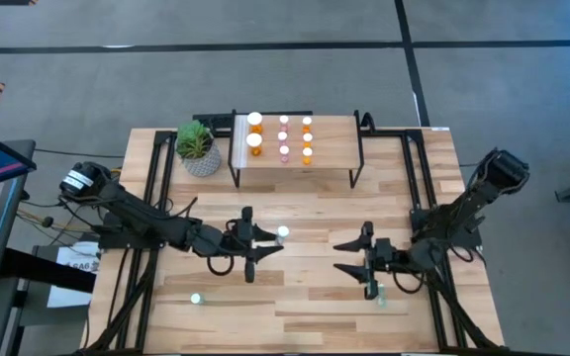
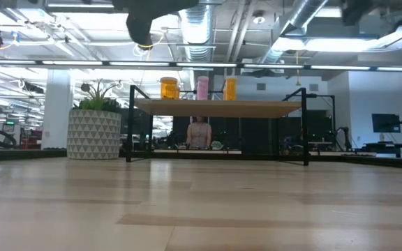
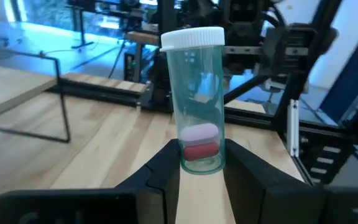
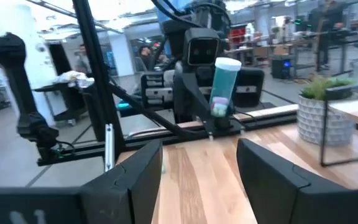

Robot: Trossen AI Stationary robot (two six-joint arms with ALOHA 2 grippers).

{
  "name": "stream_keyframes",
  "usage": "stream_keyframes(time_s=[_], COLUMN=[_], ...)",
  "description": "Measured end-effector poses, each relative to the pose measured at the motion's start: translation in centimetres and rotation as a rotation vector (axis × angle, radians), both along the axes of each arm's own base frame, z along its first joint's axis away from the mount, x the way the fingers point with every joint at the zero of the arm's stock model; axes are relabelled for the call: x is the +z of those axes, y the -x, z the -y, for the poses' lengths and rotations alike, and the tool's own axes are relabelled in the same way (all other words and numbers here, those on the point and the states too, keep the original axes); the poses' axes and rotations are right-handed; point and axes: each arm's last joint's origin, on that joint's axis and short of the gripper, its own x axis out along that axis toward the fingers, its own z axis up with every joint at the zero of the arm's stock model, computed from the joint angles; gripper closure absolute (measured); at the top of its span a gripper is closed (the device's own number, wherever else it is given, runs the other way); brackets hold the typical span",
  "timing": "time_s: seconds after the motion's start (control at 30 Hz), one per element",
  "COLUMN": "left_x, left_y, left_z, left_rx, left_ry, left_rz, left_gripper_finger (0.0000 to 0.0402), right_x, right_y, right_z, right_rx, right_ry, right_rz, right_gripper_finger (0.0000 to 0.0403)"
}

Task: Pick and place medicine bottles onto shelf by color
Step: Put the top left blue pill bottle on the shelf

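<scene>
My left gripper is shut on a green-teal medicine bottle with a white cap, at mid-table left of centre. It also shows in the right wrist view, bottle in its fingers. My right gripper stands open facing it from the right, with nothing between its fingers. The shelf stands at the far edge on black legs. On it stand two larger orange bottles, a column of pink ones and a column of small orange ones. My left gripper pinches the bottle's lower end between its two fingers. The fingers run about level, coming from the table's left. The bottle stands nearly upright above them, cap up, lifted clear of the table.
Two green bottles stand on the table near the front: one at the left, one beside my right arm. A potted plant sits left of the shelf. Black frame rails run along both table sides. A person shows beyond the shelf.
</scene>
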Motion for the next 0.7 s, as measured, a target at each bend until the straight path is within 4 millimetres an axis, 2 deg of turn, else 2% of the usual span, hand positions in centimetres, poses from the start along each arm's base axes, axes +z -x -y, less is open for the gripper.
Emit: stream_keyframes(time_s=[0.33, 0.7], left_x=[0.1, 0.9], left_y=[-1.5, -1.8], left_z=[-1.3, -2.2], left_rx=[-0.109, -0.215], left_ry=[-0.043, -0.073], left_rz=[0.106, 0.195], left_gripper_finger=[0.0313, 0.0313], right_x=[0.4, 0.9], right_y=[-2.3, -2.4], right_z=[2.8, 3.1], right_rx=[0.097, 0.096], right_ry=[0.008, 0.0], right_rz=[0.049, 0.097], right_gripper_finger=[0.0173, 0.0173])
